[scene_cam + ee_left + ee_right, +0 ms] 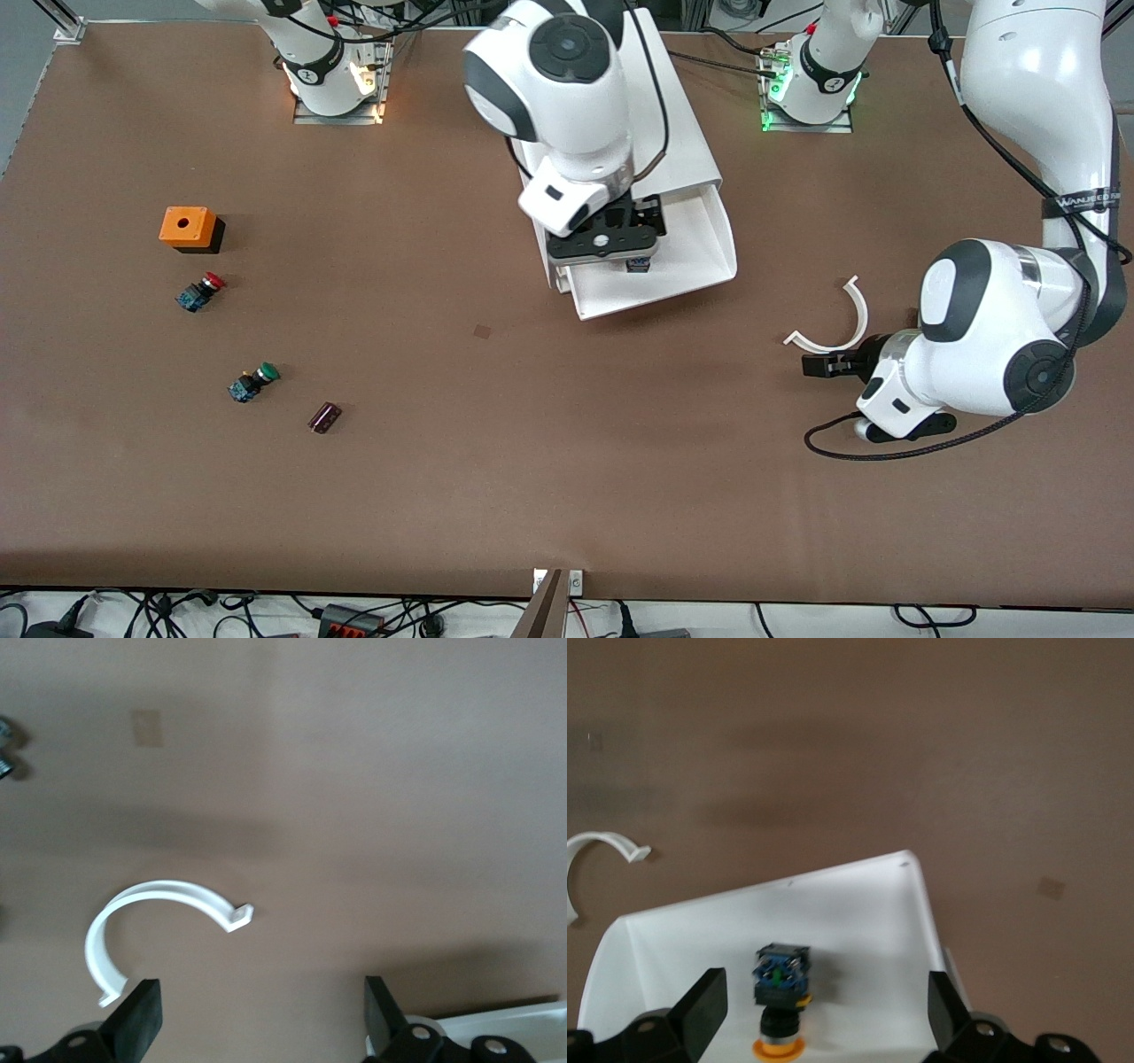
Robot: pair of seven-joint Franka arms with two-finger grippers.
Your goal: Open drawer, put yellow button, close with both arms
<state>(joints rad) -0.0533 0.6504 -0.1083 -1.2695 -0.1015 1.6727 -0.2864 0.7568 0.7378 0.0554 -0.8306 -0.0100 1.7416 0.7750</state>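
Observation:
The white drawer (709,239) stands pulled out of its white cabinet (682,133) at the middle of the table. The yellow button (780,1001) lies on its side inside the drawer (859,904); in the front view only its blue body (638,263) shows under the hand. My right gripper (620,244) hangs over the open drawer, open and empty, with its fingers apart on either side of the button (824,1014). My left gripper (815,365) is open and empty (261,1019), well above the table beside a white curved piece, toward the left arm's end.
The white curved piece (842,323) lies by the left gripper (159,899). Toward the right arm's end lie an orange box (188,228), a red-capped button (200,291), a green-capped button (253,382) and a small dark part (325,417).

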